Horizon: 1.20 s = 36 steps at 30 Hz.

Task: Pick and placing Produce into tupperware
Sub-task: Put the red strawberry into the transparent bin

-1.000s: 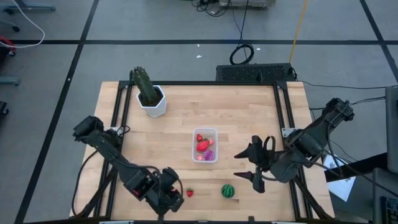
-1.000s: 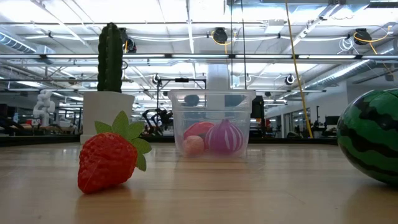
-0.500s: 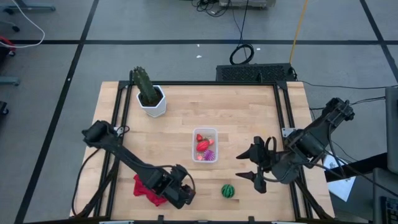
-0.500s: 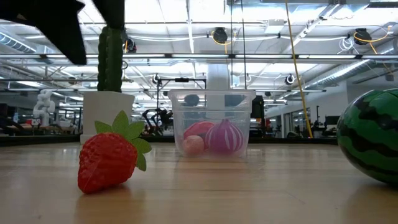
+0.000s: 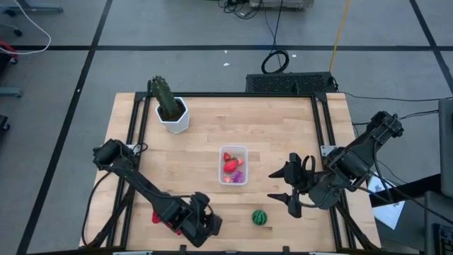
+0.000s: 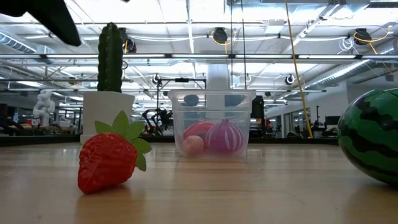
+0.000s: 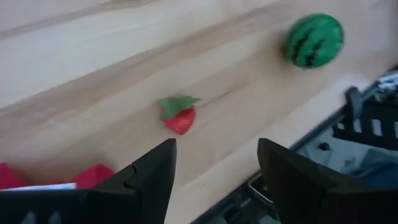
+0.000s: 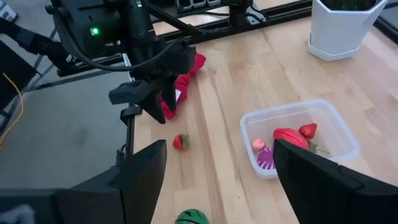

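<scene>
A small red strawberry lies on its side on the wood near the table's near edge. My left gripper hangs open above it, touching nothing, and hides it in the high view. The green striped watermelon ball rests on the table to the strawberry's right. The clear tupperware stands mid-table and holds red pieces and a purple striped ball. My right gripper is open in the air to the right of the tub, with nothing between its fingers.
A red cloth lies bunched at the near left, beside my left arm. A green cactus in a white pot stands at the far left. Bare wood lies between the tub and the near edge. The table's black frame runs just past the strawberry.
My left gripper has come down over the strawberry by the near edge and rolled about its own axis, so that it now covers the strawberry in the high view. The red cloth shows beside the arm. Strawberry, watermelon and tub have stayed put.
</scene>
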### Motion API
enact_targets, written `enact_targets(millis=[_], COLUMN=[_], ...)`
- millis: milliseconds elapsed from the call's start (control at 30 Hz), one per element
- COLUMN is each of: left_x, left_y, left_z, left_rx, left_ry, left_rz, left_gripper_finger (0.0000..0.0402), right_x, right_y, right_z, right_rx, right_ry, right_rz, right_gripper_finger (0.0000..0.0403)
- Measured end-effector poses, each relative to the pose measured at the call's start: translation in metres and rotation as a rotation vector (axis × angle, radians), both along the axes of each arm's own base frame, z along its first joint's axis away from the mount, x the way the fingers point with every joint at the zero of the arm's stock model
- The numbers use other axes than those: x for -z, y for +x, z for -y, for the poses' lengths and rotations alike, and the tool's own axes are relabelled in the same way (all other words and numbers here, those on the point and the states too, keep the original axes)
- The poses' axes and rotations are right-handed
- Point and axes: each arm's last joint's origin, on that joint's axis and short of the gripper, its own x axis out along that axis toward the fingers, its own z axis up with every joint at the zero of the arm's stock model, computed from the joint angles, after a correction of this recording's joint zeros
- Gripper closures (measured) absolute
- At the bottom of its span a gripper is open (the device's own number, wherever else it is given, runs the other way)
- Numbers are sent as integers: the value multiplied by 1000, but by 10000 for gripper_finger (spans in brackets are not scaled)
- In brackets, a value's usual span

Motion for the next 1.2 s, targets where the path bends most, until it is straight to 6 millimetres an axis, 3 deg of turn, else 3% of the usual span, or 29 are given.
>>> enact_targets(millis=[400, 633, 833, 933, 1067, 1200], left_x=[-11, -7, -45, -53, -29, -33], left_y=[24, 17, 17, 22, 25, 39], left_z=[-3, -7, 13, 18, 18, 30], left_rx=[-82, -236, -289, -315, -351, -282], left_ry=[-193, -177, -135, -41, 18, -56], left_rz=[150, 104, 116, -24, -437, -374], left_gripper_finger=[172, 172, 172, 172, 172, 172], right_x=[-3, -3, -3, -4, -4, -4], right_y=[-3, -4, -4, -4, -4, -4], right_z=[2, 2, 2, 2, 2, 2], right_rx=[-54, -65, -65, -69, -69, -68], right_ry=[-27, -38, -38, -43, -43, -44], right_rz=[1, 0, -1, 0, 0, 1], right_gripper_finger=[117, 117, 117, 117, 117, 117])
